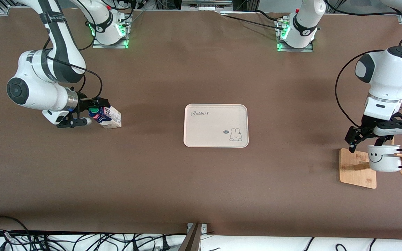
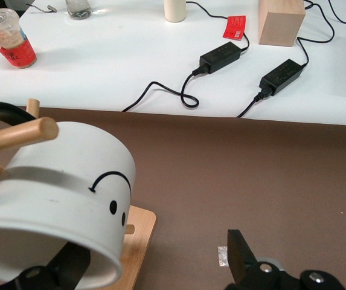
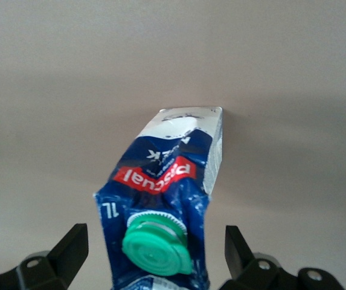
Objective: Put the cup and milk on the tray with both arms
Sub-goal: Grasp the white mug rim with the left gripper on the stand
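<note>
Hung on a wooden stand at the tray's four o'clock, the cup had just one wall between the left gripper's spread jaws; a peg could snag it. At nine o'clock, the right gripper straddled the milk, jaws apart; crumpled, it might tip.

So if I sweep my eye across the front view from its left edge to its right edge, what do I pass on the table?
Right gripper around the milk → tray → wooden stand → cup hanging on the stand, with the left gripper at it.
</note>
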Controlling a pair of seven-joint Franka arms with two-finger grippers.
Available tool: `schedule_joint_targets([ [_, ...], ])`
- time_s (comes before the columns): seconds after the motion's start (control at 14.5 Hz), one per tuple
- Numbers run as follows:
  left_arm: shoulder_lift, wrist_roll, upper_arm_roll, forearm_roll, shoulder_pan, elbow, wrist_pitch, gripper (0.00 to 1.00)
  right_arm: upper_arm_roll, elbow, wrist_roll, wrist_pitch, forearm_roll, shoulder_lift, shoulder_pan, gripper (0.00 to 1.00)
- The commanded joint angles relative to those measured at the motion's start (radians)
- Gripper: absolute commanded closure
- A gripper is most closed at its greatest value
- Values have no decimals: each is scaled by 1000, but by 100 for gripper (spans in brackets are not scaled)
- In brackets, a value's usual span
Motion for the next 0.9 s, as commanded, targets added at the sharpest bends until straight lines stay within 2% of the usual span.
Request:
schedule_joint_targets([
  [0.0,43,19,10,21,-6,50,-15,0,-10,-38,-21,9,0,-24,-1,0],
  [0.07,51,19,10,18,-6,56,-15,0,-10,-38,-23,9,-17,-23,-1,0],
  [0.21,62,19,10,19,-7,71,-11,0,-8,-36,-18,12,-104,-21,1,0],
  [0.76,49,19,17,24,-6,12,72,0,-8,-22,-6,18,-107,-3,-1,0],
  [0.83,36,20,24,24,-6,-8,92,0,-8,-19,-8,21,-107,3,-2,26],
])
